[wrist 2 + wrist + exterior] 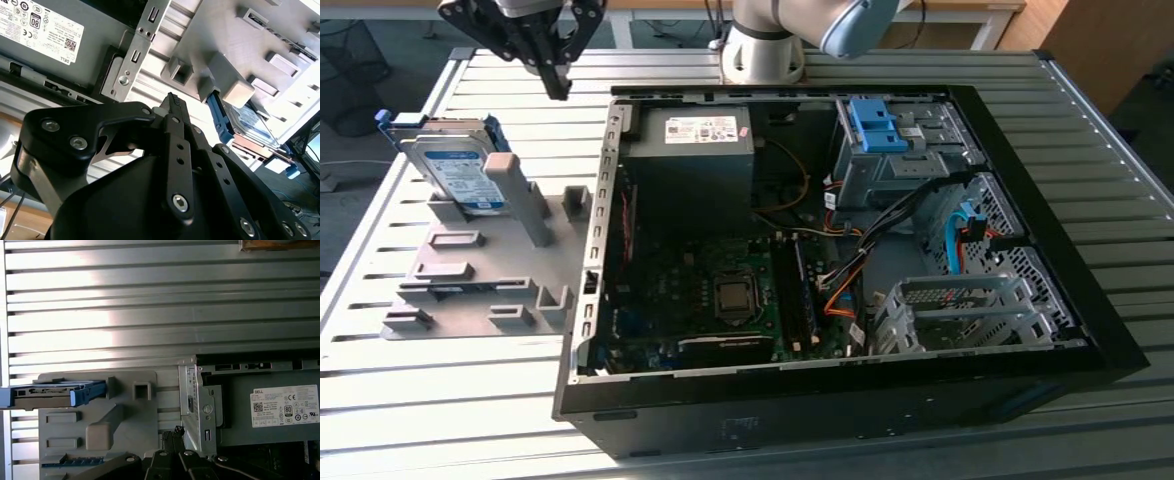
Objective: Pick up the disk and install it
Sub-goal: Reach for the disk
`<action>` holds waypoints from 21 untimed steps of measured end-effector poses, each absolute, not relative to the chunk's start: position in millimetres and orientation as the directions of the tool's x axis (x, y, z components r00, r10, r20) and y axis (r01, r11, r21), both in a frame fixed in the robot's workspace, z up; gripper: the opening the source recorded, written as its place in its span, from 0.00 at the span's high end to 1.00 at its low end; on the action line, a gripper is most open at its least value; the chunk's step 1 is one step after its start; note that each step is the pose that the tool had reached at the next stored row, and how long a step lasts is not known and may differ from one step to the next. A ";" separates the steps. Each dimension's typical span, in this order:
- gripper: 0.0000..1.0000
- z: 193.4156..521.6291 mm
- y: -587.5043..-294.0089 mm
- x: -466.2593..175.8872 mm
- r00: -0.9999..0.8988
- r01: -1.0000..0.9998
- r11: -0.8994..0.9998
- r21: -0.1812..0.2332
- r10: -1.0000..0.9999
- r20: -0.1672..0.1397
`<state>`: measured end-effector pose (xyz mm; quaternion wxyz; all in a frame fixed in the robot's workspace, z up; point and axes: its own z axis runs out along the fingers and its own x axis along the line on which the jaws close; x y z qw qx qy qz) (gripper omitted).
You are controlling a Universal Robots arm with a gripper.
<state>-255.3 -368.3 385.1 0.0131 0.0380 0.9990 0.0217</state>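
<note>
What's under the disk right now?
The disk stands on edge on the grey fixture plate, beside an upright post. Its lower edge is covered by a block and that post.

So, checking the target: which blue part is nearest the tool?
The one framing the disk, upright on the grey fixture; the others sit inside the case.

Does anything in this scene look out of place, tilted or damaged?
Nothing stands out. The disk stands on edge in its grey holder, beside the open computer case, and the gripper hangs above, holding nothing.
</note>
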 end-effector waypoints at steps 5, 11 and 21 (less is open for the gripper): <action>0.89 384.7 -368.2 -260.0 -0.997 0.075 0.996 0.044 0.076 -0.024; 0.89 384.3 -368.2 -265.9 -0.997 0.075 0.996 0.044 0.076 -0.024; 0.89 383.6 -368.2 -275.5 -0.997 0.075 0.996 0.044 0.076 -0.024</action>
